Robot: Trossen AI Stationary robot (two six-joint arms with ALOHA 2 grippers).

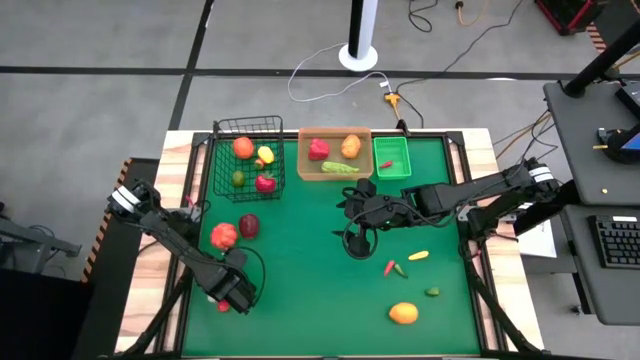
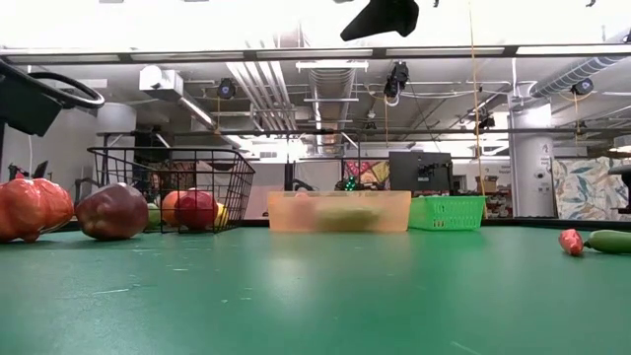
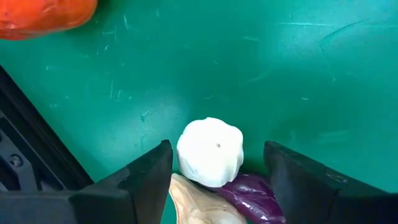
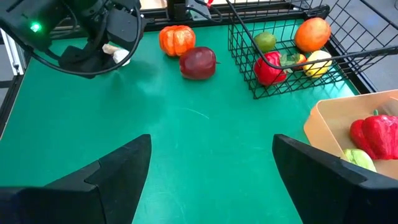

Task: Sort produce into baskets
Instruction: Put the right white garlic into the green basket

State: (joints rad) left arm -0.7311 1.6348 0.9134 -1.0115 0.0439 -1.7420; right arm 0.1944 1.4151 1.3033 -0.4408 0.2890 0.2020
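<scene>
My left gripper (image 3: 217,163) points down near the table's front left (image 1: 237,292), open. A white round piece of produce (image 3: 210,152) lies on the table between its fingers, with a gap on each side. A tan piece (image 3: 198,202) and a purple piece (image 3: 252,194) lie against it. My right gripper (image 4: 211,180) hangs open and raised over the table's middle (image 1: 352,208), holding nothing. The black wire basket (image 1: 248,130), the tan tray (image 1: 305,160) and the green bin (image 1: 392,160) stand along the far edge.
An orange-red fruit (image 1: 224,236) and a dark red fruit (image 1: 249,226) lie left of centre. Small chillies (image 1: 395,268), a yellow piece (image 1: 419,256), a green piece (image 1: 432,292) and an orange (image 1: 403,313) lie at the front right. Basket and tray hold several pieces.
</scene>
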